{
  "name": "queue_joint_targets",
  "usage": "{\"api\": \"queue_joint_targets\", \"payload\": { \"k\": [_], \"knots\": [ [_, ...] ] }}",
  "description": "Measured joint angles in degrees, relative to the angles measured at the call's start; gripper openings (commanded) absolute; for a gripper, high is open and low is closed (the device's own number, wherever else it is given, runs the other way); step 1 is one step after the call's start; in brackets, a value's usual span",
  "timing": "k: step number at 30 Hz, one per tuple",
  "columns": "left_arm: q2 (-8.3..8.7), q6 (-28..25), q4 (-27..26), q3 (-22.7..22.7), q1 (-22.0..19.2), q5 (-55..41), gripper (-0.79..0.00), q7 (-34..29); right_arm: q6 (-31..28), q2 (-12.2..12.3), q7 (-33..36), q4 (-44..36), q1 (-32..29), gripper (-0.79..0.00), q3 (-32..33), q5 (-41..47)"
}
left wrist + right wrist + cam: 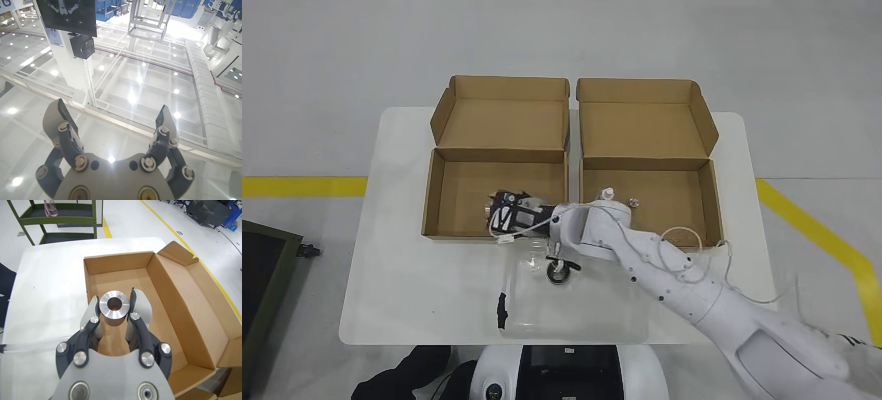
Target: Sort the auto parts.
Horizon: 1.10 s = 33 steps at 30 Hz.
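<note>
A white table (392, 260) stands on a pale grey workshop floor crossed by a yellow line (302, 186). Two open cardboard boxes sit side by side along the table's far half, with their lids folded back.

The right gripper (115, 298) is clamped on a metal bushing (113, 311), a short, thick steel cylinder with a round bore through it. One ribbed pad presses each side of the bushing, and its bored face is turned toward the wrist camera. The part hangs above the brown floor of the left box (170, 306), near the wall closest to the robot, and is clear of the cardboard. In the top view, the right gripper (504, 212) sits over the same left box (457, 190). Its white arm crosses the table from the robot's right.

The right box (682, 205) holds a few small pale parts (609, 192) near its inner wall. At the front of the table lies a clear tray (612, 320). A dark round part (559, 271) lies at its far edge. In the right wrist view, a green rack (56, 217) stands on the floor beyond the table.

The left gripper (112, 104) has its fingers spread wide with nothing between them. It points up at a gridded ceiling (143, 79) dotted with lights.
</note>
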Motion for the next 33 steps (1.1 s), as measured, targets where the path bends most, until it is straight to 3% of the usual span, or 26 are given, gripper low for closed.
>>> {"api": "queue_joint_targets", "payload": {
  "k": [12, 18, 33],
  "knots": [
    [0.0, 0.0, 0.0, 0.0, 0.0, 0.0, 0.0, 0.0, 1.1, -3.8, 1.0, 9.3, 1.9, -0.785, -1.4, -0.8],
    [0.0, 0.0, 0.0, 0.0, 0.0, 0.0, 0.0, 0.0, 0.9, -4.9, 1.6, 11.3, 1.9, -0.56, -1.4, -1.7],
    [0.0, 0.0, 0.0, 0.0, 0.0, 0.0, 0.0, 0.0, -0.5, -6.3, 3.5, 13.2, 1.3, -0.363, 0.8, -3.0]
  ]
}}
